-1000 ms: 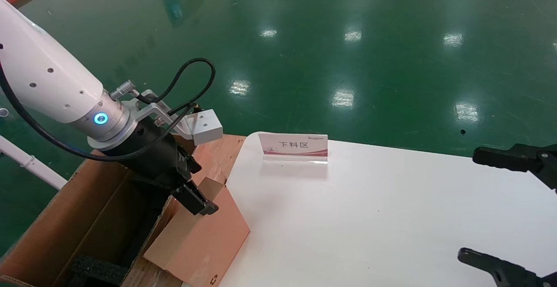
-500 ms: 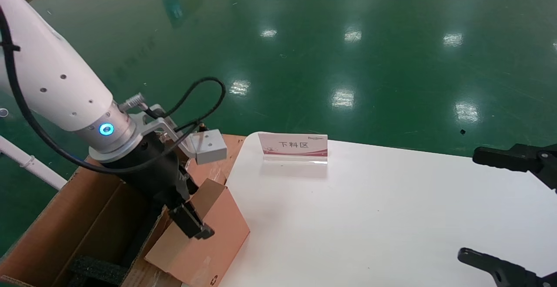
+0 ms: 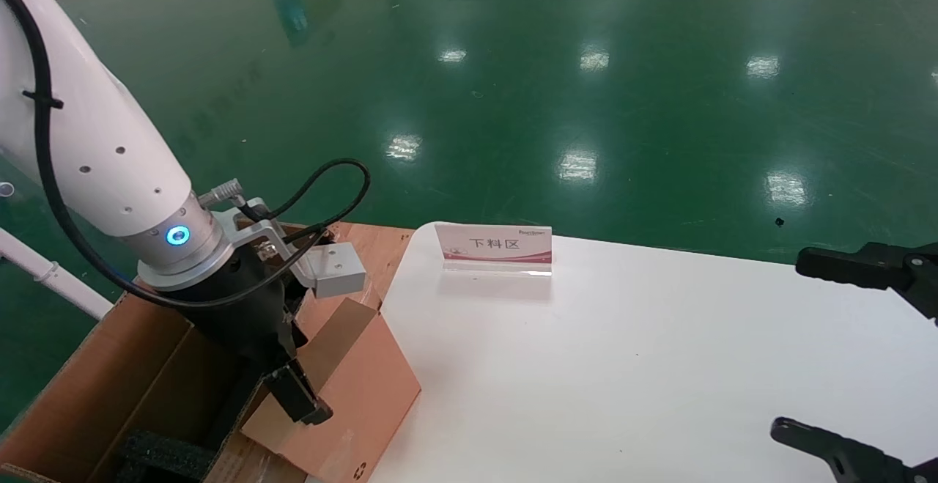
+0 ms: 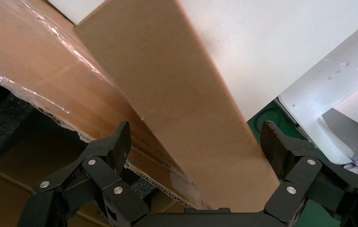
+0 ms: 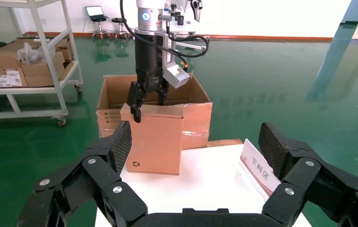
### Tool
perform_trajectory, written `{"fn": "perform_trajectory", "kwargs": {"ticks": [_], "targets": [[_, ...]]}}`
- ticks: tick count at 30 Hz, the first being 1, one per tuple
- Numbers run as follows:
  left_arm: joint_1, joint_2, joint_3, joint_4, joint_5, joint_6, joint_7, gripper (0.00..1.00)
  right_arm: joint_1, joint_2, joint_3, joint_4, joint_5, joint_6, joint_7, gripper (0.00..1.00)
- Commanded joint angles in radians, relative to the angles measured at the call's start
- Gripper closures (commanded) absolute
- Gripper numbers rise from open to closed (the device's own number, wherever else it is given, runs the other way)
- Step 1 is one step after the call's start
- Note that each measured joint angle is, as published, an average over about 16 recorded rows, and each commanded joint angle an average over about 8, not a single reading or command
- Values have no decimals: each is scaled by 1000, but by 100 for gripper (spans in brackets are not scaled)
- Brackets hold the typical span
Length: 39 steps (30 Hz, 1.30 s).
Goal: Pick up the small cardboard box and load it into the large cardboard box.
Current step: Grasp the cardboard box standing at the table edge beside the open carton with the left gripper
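The small cardboard box (image 3: 359,388) stands on edge at the white table's left edge and leans on a flap of the large cardboard box (image 3: 110,380). My left gripper (image 3: 297,395) is open and straddles the small box's top edge. In the left wrist view the jaws stand wide apart on either side of its tan side (image 4: 177,94), with one pad (image 4: 120,144) clear of it. The right wrist view shows the small box (image 5: 155,139) upright in front of the large box (image 5: 196,113). My right gripper (image 3: 828,351) is open and empty at the table's right.
A sign stand (image 3: 495,245) is at the far edge of the white table (image 3: 623,366). Black foam (image 3: 157,454) lies inside the large box. A shelf cart with cartons (image 5: 25,61) stands far off on the green floor.
My left gripper has moved down and nearer along the small box's top edge, fingers still open. The small box has barely shifted. The right arm has not moved.
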Motion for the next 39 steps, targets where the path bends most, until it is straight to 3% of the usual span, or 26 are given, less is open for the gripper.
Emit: {"fn": "perform_trajectory", "kwargs": {"ticks": [1, 12, 14, 20, 22, 39], "targets": [[-5, 4, 20, 0, -3, -4, -6, 0, 0, 0, 0, 0, 0, 0, 0, 0], [-11, 13, 60, -1, -14, -14, -15, 0, 0, 0, -1, 0, 1, 0, 0, 0], [-11, 13, 58, 0, -13, -14, -14, 25, 0, 0, -1, 0, 1, 1, 0, 0], [-9, 12, 52, 0, -12, -13, -14, 100, 0, 0, -1, 0, 1, 1, 0, 75], [-9, 12, 51, 0, -11, -13, -14, 100, 0, 0, -1, 0, 1, 1, 0, 100], [-8, 11, 45, 0, -10, -11, -13, 100, 0, 0, 0, 0, 1, 1, 0, 100]]}}
